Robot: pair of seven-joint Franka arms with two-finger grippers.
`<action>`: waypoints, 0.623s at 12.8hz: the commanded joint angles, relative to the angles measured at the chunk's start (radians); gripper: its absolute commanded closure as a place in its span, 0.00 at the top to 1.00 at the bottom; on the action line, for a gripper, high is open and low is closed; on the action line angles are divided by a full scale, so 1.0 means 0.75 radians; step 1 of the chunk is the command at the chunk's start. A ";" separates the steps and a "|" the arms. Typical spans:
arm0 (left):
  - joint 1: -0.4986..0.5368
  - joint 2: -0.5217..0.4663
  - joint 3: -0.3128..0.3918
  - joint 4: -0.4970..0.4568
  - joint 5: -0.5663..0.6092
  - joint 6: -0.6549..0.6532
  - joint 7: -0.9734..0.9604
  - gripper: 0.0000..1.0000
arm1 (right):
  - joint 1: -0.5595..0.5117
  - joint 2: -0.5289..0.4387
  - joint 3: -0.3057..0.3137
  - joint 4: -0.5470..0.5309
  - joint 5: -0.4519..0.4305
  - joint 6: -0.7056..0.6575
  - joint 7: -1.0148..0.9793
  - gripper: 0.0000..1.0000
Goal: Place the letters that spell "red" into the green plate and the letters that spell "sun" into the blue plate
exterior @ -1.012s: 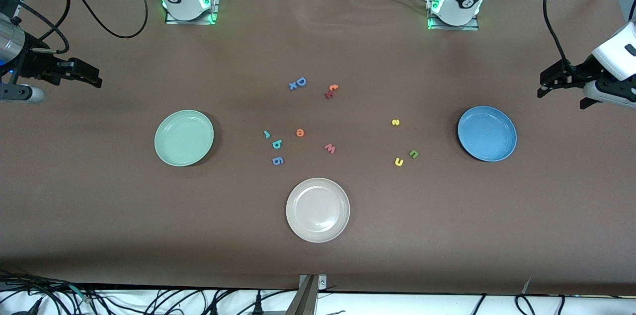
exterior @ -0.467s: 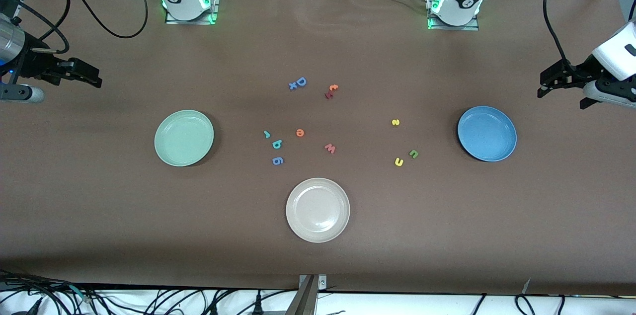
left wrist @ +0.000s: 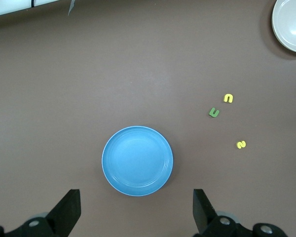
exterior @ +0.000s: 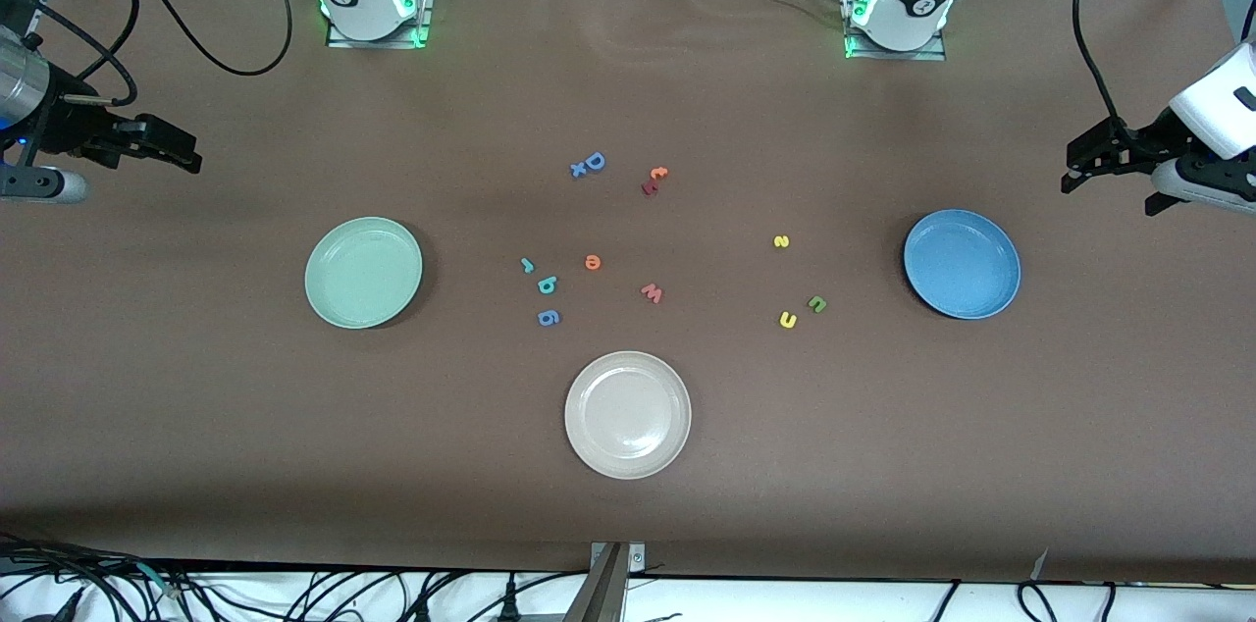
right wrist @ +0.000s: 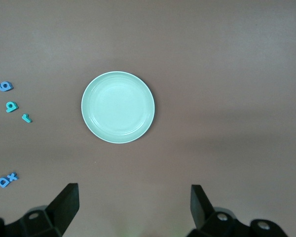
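The green plate [exterior: 363,272] lies toward the right arm's end of the table and holds nothing. Beside it are the teal "r" [exterior: 527,264], orange "e" [exterior: 593,261] and teal "d" [exterior: 549,285]. The blue plate [exterior: 962,264], also bare, lies toward the left arm's end, with the yellow "s" [exterior: 781,241], green arch [exterior: 816,304] and yellow arch [exterior: 788,319] beside it. My left gripper [left wrist: 136,212] hangs open over the table by the blue plate [left wrist: 137,160]. My right gripper [right wrist: 133,207] hangs open by the green plate [right wrist: 118,107]. Neither holds anything.
A beige-white plate [exterior: 628,414] sits nearest the front camera, mid-table. A blue "g" [exterior: 549,317] and pink "w" [exterior: 653,292] lie among the letters. A blue "D" with an "x" [exterior: 589,164] and red-orange letters [exterior: 654,179] lie nearer the bases.
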 commanded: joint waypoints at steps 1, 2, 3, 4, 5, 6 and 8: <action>0.000 0.005 -0.003 0.017 0.034 -0.003 -0.013 1.00 | -0.008 0.002 0.012 0.019 0.001 -0.046 -0.012 1.00; 0.000 0.005 -0.003 0.017 0.034 -0.003 -0.013 1.00 | 0.006 0.008 0.014 0.019 -0.004 -0.067 -0.012 1.00; 0.000 0.005 -0.003 0.017 0.032 -0.003 -0.013 1.00 | 0.032 0.027 0.014 0.019 -0.002 -0.077 -0.010 1.00; -0.002 0.005 -0.003 0.017 0.032 -0.003 -0.013 1.00 | 0.053 0.033 0.014 0.019 0.003 -0.067 -0.003 1.00; 0.000 0.005 -0.003 0.017 0.032 -0.003 -0.013 1.00 | 0.106 0.065 0.016 0.021 -0.004 -0.059 -0.003 1.00; 0.000 0.005 -0.003 0.017 0.030 -0.003 -0.013 1.00 | 0.167 0.080 0.014 0.021 -0.008 -0.049 0.009 1.00; -0.002 0.005 -0.003 0.017 0.030 -0.003 -0.013 1.00 | 0.259 0.123 0.016 0.019 -0.006 0.078 0.224 1.00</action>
